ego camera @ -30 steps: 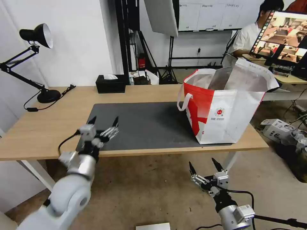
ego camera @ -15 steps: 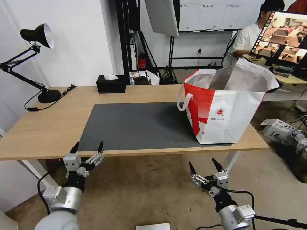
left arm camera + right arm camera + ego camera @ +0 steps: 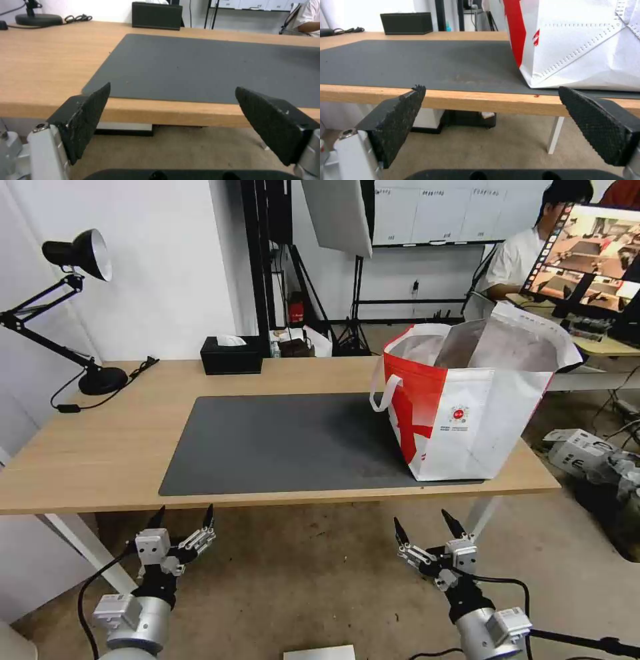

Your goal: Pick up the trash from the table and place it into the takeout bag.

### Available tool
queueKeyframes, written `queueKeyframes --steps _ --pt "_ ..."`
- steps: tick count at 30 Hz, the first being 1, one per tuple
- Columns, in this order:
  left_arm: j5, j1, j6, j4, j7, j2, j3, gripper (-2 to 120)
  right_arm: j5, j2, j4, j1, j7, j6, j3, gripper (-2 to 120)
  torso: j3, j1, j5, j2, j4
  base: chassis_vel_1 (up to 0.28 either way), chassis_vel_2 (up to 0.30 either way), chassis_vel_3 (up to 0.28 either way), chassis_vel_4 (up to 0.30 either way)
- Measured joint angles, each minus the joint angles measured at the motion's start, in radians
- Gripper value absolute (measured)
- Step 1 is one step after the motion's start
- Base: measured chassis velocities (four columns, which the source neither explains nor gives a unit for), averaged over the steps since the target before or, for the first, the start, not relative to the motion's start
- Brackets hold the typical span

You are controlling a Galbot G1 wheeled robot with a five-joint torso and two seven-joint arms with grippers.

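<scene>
The takeout bag (image 3: 467,420), red and white with a foil lining, stands open on the right end of the table (image 3: 100,447), partly on the dark grey mat (image 3: 280,447). The trash is out of view; the mat's surface is bare. My left gripper (image 3: 185,511) hangs open below the table's front edge, near the mat's front left corner. My right gripper (image 3: 423,521) is also open, low in front of the table under the bag. In the left wrist view the left gripper (image 3: 172,88) faces the mat (image 3: 200,67). In the right wrist view the right gripper (image 3: 490,88) faces the bag (image 3: 586,45).
A black tissue box (image 3: 231,355) sits at the table's back edge. A black desk lamp (image 3: 101,379) stands at the back left, its cable trailing on the wood. Boxes (image 3: 577,447) lie on the floor to the right. White table legs (image 3: 80,543) stand beneath.
My left gripper has dropped from above the mat's front left corner to below the table's front edge. The right gripper and the bag have not moved.
</scene>
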Motion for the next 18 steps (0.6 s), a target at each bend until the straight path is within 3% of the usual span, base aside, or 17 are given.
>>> queueKeyframes --steps 18 --pt "0.002 -0.004 0.003 0.007 -0.004 -0.002 0.006 100 0.0 0.0 0.0 0.0 0.0 0.0 0.0 100 0.0 0.0 0.0 0.0 0.0 0.0 0.0 0.0 0.0"
